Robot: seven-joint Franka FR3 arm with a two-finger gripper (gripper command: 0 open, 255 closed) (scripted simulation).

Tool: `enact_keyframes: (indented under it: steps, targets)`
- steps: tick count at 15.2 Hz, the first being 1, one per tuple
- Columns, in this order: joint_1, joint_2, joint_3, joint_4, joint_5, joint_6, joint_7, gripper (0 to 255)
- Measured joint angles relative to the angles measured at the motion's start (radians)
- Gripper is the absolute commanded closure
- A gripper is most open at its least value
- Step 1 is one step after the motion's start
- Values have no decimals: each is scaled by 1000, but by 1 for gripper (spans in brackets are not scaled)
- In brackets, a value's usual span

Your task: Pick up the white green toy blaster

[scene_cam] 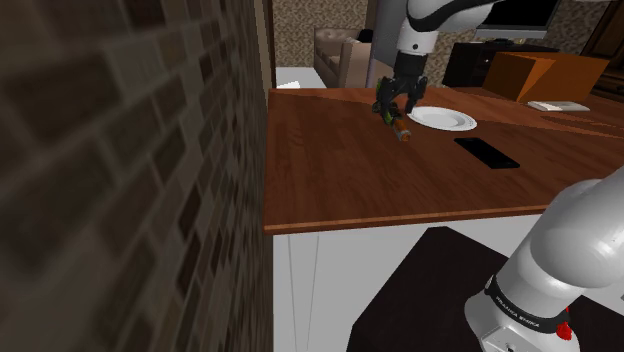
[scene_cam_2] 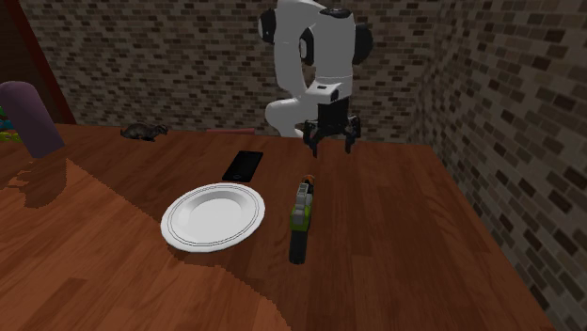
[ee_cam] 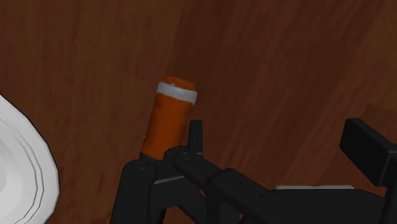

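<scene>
The toy blaster (scene_cam_2: 300, 216) lies flat on the brown wooden table (scene_cam_2: 404, 273), just to the right of the white plate (scene_cam_2: 214, 217) in the second exterior view. It has a green and pale middle, a dark rear end and an orange muzzle (ee_cam: 168, 118) with a white ring. My black gripper (scene_cam_2: 332, 141) hangs open above the table near the muzzle end, apart from the toy. In the wrist view the muzzle sits beside one finger (ee_cam: 194, 137), outside the gap of the gripper (ee_cam: 280, 146). The shoulder view has the gripper (scene_cam: 396, 106) right over the blaster (scene_cam: 398, 124).
A black phone (scene_cam_2: 245, 165) lies behind the plate, toward the arm's base. A purple object (scene_cam_2: 33, 118) and a small dark item (scene_cam_2: 144, 132) sit far left. Brick walls close the back and right. The shoulder view shows an orange box (scene_cam: 545, 75) on the far part of the table.
</scene>
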Motion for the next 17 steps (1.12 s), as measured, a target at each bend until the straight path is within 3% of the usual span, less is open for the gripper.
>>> enact_keyframes:
  steps: [10, 17]
  targets:
    - [-80, 268, -83, 231, 6, 93, 91, 0]
    - [-87, 297, -90, 175, 10, 180, 97, 0]
